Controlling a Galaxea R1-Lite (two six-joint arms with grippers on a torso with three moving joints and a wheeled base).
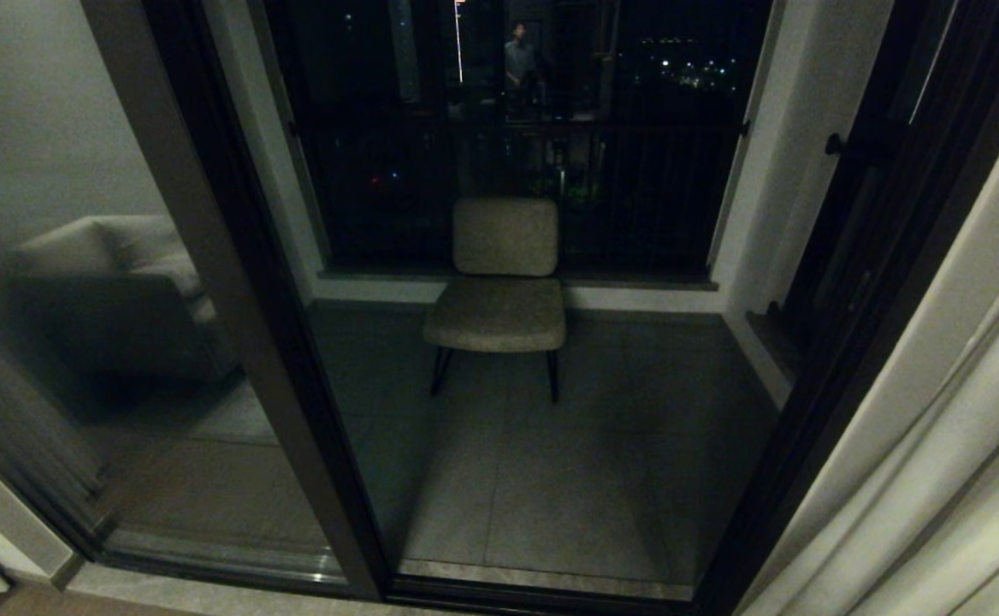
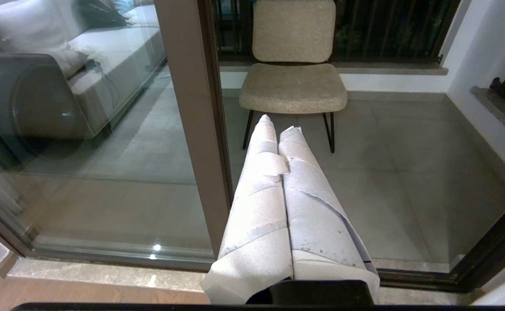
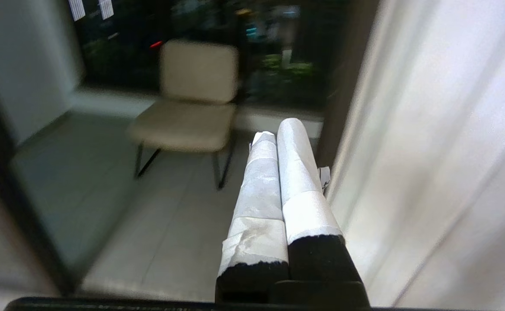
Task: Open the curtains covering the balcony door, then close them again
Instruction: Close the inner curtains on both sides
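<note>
The cream-white curtains point(image 1: 944, 428) hang gathered at the right edge of the head view, off the glass. The balcony door point(image 1: 239, 308) has a dark frame, and its glass pane on the left reflects a sofa. Neither gripper shows in the head view. In the left wrist view my left gripper point(image 2: 279, 125) is shut and empty, its white-taped fingers point(image 2: 257, 207) pressed together just right of the door's upright post point(image 2: 192, 112). In the right wrist view my right gripper point(image 3: 277, 129) is also shut and empty, close beside the curtain folds point(image 3: 434, 155), without gripping them.
A beige chair point(image 1: 499, 282) on thin black legs stands on the tiled balcony floor beyond the door. Behind it is a black-railed window point(image 1: 517, 128) with city lights and a person's figure in the glass. A marble threshold point(image 2: 105, 276) runs along the door's base.
</note>
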